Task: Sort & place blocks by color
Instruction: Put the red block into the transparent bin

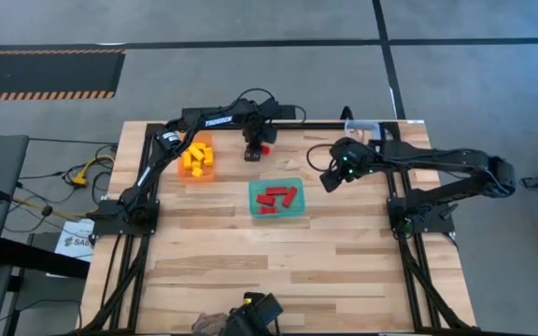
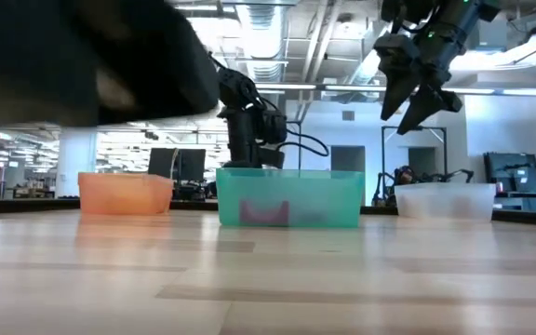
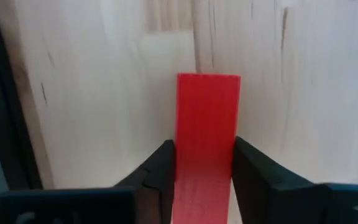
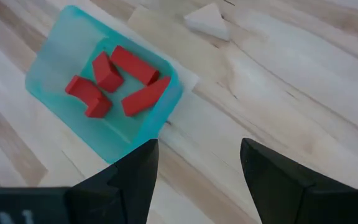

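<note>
Bare surface (image 1: 288, 271) lies wide open in front of the teal tray (image 1: 276, 197); the orange tray (image 1: 196, 161) stands beside it.

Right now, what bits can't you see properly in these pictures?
- High view: the yellow blocks in the orange tray are too small to count.
- Low view: the clear tray hides its contents behind cloudy walls.
- Left wrist view: the left gripper holds a red block; its near end is cut off by the picture's edge.
</note>
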Tool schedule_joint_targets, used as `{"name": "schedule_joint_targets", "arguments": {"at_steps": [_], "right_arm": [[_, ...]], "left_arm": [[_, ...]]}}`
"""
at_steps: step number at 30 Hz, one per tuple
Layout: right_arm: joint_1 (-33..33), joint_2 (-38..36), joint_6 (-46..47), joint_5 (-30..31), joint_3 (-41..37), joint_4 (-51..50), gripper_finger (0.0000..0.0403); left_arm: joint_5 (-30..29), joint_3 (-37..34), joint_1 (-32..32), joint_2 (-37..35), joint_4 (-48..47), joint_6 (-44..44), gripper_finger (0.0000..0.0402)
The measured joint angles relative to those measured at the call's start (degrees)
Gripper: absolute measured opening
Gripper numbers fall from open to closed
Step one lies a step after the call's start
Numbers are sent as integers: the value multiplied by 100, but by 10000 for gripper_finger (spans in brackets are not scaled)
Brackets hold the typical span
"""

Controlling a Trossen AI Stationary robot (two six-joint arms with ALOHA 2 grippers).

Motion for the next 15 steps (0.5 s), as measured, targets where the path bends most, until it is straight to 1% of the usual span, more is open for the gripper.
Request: {"name": "schedule_joint_targets", "arguments": {"at_steps": [1, 3, 6, 8, 12, 14, 15], "right_arm": [[73, -30, 1, 91, 0, -36, 249], [206, -93, -7, 284, -2, -153, 249], [367, -183, -45, 524, -2, -282, 249], [436, -204, -171, 551, -2, -370, 249], [502, -204, -313, 584, -2, -395, 249], [535, -204, -326, 672, -2, -380, 249], [552, -204, -327, 736, -2, -377, 249]], "left_arm": [[-15, -10, 2, -38, -56, -92, 90], [-19, -42, 16, -148, -195, -308, 91], [372, -39, 59, -519, -197, -657, 91], [966, -20, 68, -834, -296, -948, 91], [2404, -22, -102, -1280, -379, -1591, 91], [2905, -22, -318, -1543, -363, -1811, 91], [3034, -18, -476, -1655, -363, -1855, 91]]}}
